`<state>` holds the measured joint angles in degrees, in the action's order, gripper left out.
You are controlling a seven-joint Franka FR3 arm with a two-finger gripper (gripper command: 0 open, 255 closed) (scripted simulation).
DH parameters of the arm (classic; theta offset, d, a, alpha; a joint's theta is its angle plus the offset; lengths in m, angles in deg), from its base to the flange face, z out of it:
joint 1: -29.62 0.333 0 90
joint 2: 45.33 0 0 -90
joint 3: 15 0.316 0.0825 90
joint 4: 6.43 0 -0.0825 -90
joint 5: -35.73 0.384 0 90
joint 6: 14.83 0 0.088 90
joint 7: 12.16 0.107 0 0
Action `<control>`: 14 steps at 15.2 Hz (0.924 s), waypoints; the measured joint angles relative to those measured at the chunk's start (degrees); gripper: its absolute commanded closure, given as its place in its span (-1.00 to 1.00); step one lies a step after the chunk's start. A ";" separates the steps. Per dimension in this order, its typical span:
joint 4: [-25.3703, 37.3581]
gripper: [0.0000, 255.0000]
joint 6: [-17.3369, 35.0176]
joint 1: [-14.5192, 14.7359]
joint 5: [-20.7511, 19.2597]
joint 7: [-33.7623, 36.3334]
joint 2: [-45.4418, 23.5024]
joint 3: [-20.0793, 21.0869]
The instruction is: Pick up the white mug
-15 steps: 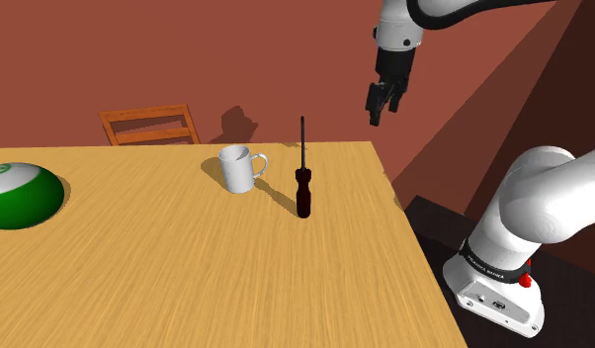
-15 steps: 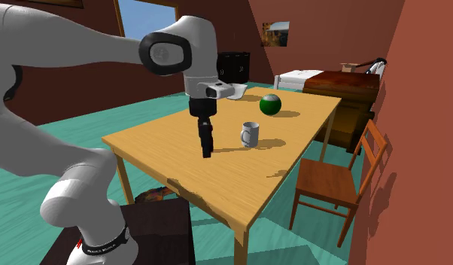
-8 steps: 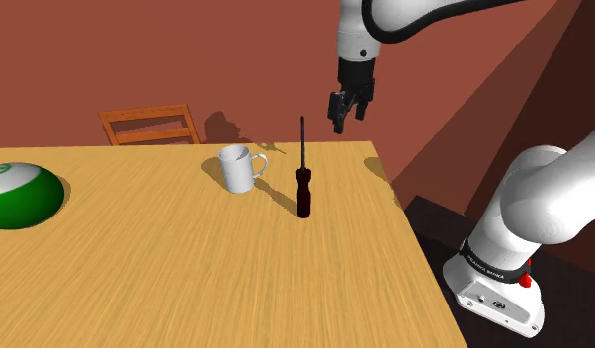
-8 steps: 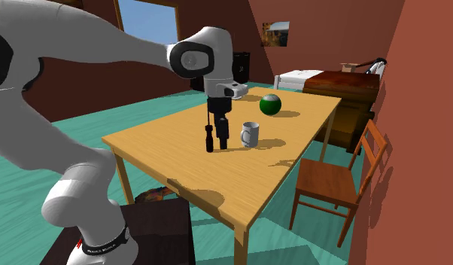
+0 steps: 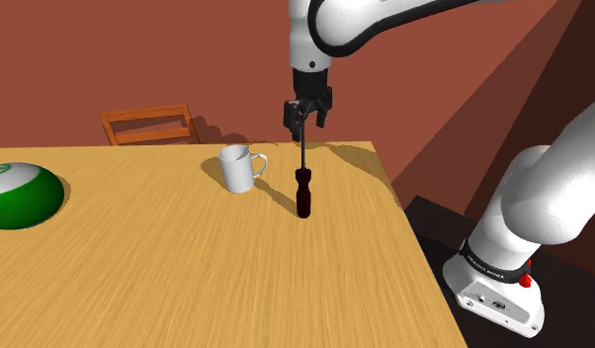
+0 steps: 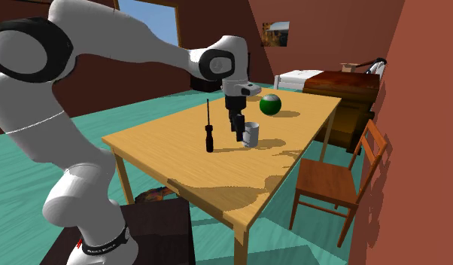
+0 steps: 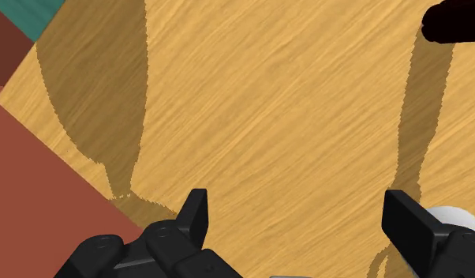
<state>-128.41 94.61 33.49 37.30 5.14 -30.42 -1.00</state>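
Overhead, a white robot arm point(image 5: 355, 15) reaches across a light wooden table point(image 5: 187, 277), and its black gripper point(image 5: 303, 123) hangs above the tabletop, pointing straight down. The two fingers point(image 7: 195, 215) are spread wide apart with nothing between them but bare wood and shadow; they grasp nothing.

The white mug point(image 5: 238, 168) stands upright on the table, toward the far edge in the shoulder view, with its handle turned to that view's right. The gripper is close to the mug but not over it. In the wrist view a sliver of the mug's white rim shows just outside one finger, not inside the gap. In the second exterior view the gripper hangs just at the mug's left side and partly overlaps it.

A dark screwdriver point(image 5: 303, 193) stands on its handle with the thin shaft pointing up, a little to the right of the mug in the shoulder view. From that view the shaft's tip lines up with the gripper. In the second exterior view the screwdriver is clearly apart from the gripper, to its left.

A large green ball point(image 5: 24, 198) with a white patch rests on the table, well apart from the mug, at the shoulder view's left edge.

A wooden chair point(image 6: 326, 179) stands beside the table against a red-brown wall point(image 5: 108, 49). The floor point(image 6: 142, 105) is teal.
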 measured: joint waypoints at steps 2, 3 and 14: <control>3.39 -1.00 0.81 0.43 -0.69 2.10 -3.99 1.37; 5.31 -1.00 1.11 0.63 -1.16 3.08 -6.09 1.98; 25.20 -1.00 1.36 4.56 -7.66 12.14 -25.94 5.72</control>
<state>-103.21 95.98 38.05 29.64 17.28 -56.36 4.72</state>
